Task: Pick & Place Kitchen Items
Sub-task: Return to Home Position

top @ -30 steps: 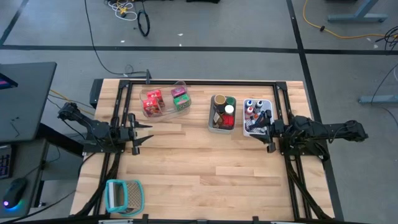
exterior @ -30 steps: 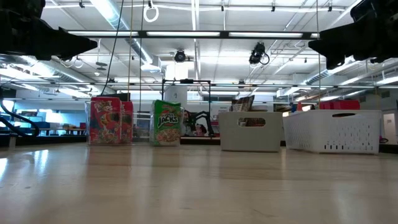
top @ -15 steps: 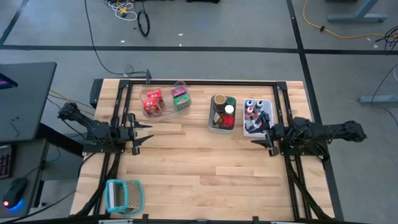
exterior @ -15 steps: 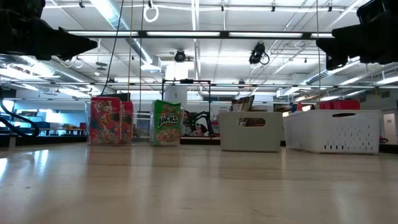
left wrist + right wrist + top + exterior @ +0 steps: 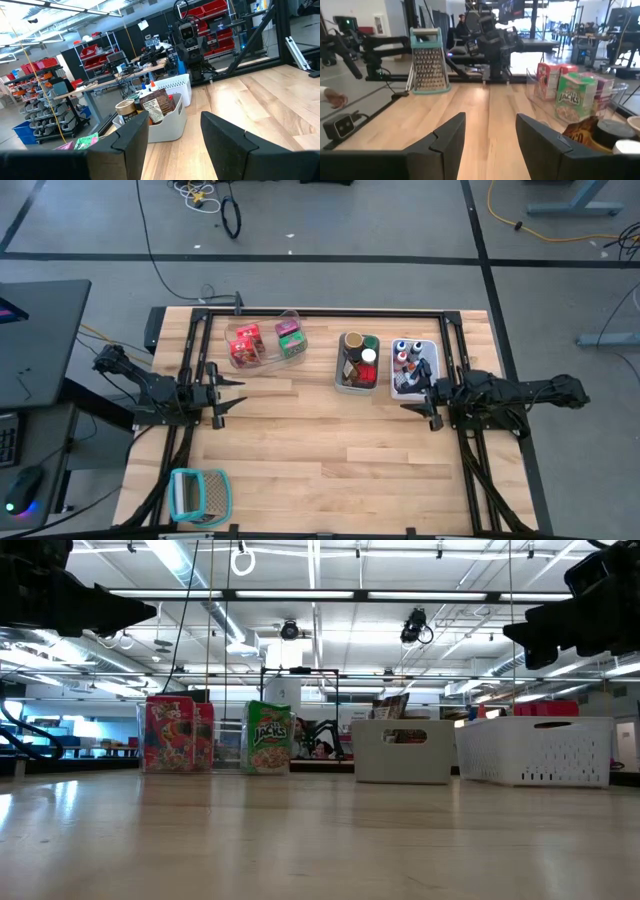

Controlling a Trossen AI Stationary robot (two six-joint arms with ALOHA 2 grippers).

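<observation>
The kitchen items sit in three bins along the far side. Red packets (image 5: pixel 245 345) and a green packet (image 5: pixel 291 338) stand in a clear bin (image 5: pixel 268 358). A brown jar (image 5: pixel 355 341) and other jars fill a grey bin (image 5: pixel 343 383). Small capped bottles (image 5: pixel 405 355) stand in a white bin (image 5: pixel 396 392). My left gripper (image 5: pixel 228 394) hovers open above the table's left side, empty, seen also in its wrist view (image 5: pixel 172 125). My right gripper (image 5: pixel 412 398) hovers open just in front of the white bin, empty (image 5: pixel 490 125).
A teal-and-white grater (image 5: pixel 198 493) stands at the near left corner. Bare wood (image 5: pixel 330 450) spreads between the two arms. A black frame (image 5: pixel 320 311) runs along the table's far edge. In the right wrist view a person's hand (image 5: pixel 332 97) shows beyond the table.
My right gripper has sunk a little and swung slightly off the white bin's near edge, toward the table's near side. It stays open.
</observation>
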